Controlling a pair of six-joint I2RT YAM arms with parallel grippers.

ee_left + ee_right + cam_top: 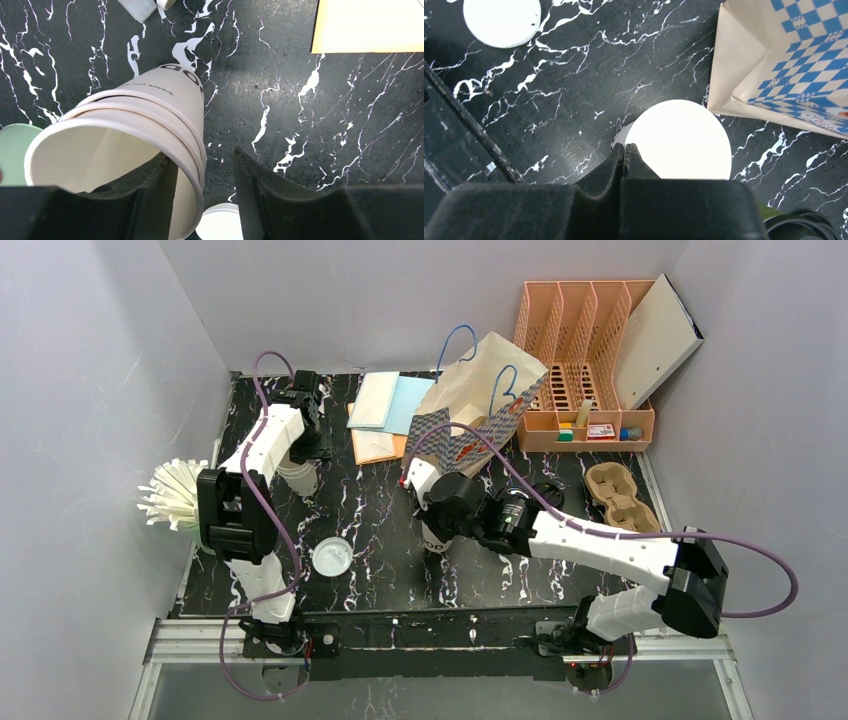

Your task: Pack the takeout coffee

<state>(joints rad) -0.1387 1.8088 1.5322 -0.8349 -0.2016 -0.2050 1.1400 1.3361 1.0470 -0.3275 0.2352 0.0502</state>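
Note:
No dark green cup shows clearly; only a green sliver (pixel 768 212) sits at the lower right edge of the right wrist view. My right gripper (pixel 625 148) (pixel 432 524) is shut, its tips over the near rim of a white-lidded pale cup (pixel 679 137) (pixel 437 542) standing mid-table. My left gripper (pixel 201 156) (pixel 299 453) is open at the back left. One finger is inside the top cup of the stacked cream paper cups (pixel 150 112) (pixel 298 478) and the other is outside its rim.
A loose white lid (pixel 332 557) (pixel 501 20) (pixel 220 226) lies on the marble table. The light green straw holder (pixel 170 497) is at the left. A checked paper bag (pixel 480 405) (pixel 789 55), napkins (pixel 385 410), a peach organiser (pixel 590 350) and a cup carrier (pixel 620 495) stand behind and to the right.

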